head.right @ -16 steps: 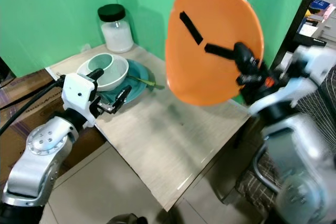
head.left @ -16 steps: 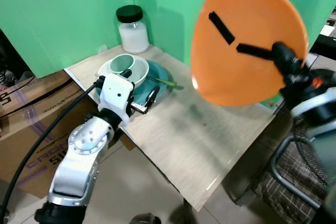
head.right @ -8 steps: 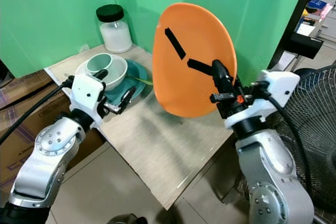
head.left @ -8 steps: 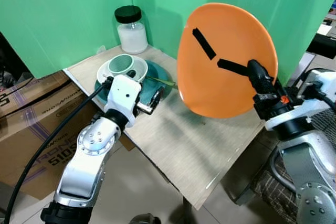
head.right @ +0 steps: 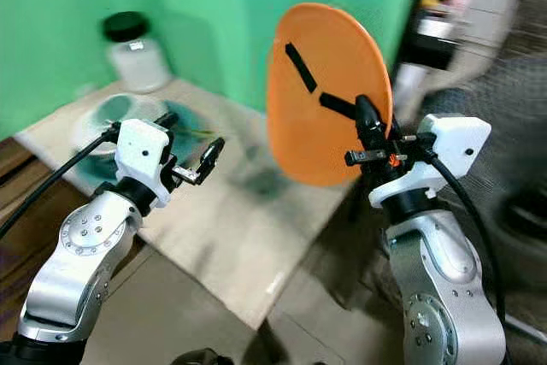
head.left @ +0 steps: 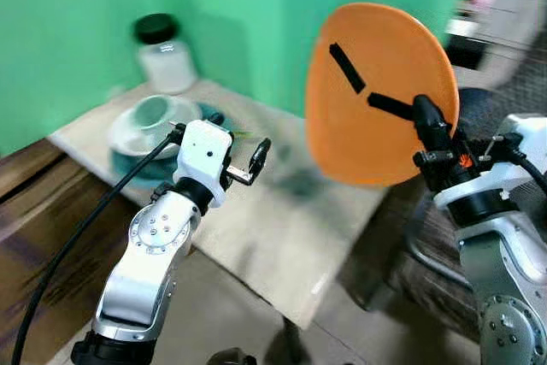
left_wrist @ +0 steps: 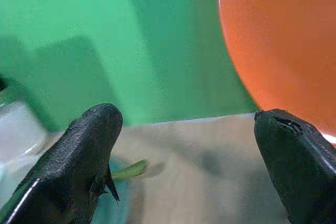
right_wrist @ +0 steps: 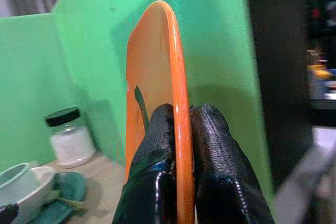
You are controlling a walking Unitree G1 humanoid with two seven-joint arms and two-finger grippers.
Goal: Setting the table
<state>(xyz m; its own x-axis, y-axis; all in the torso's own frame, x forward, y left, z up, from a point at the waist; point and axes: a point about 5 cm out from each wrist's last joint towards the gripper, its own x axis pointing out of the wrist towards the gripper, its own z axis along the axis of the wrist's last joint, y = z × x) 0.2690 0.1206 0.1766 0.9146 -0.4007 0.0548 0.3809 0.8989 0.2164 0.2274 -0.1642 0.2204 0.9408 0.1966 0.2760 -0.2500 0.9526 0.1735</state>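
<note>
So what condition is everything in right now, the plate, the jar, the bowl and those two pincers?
Orange plate: held on edge in the air, pinched at its rim.
Right pincer: shut on the orange plate.
Left pincer: open, holding nothing, above the table.
Jar: upright, black lid on.
White bowl: upright on the teal plate, with a cup inside.
</note>
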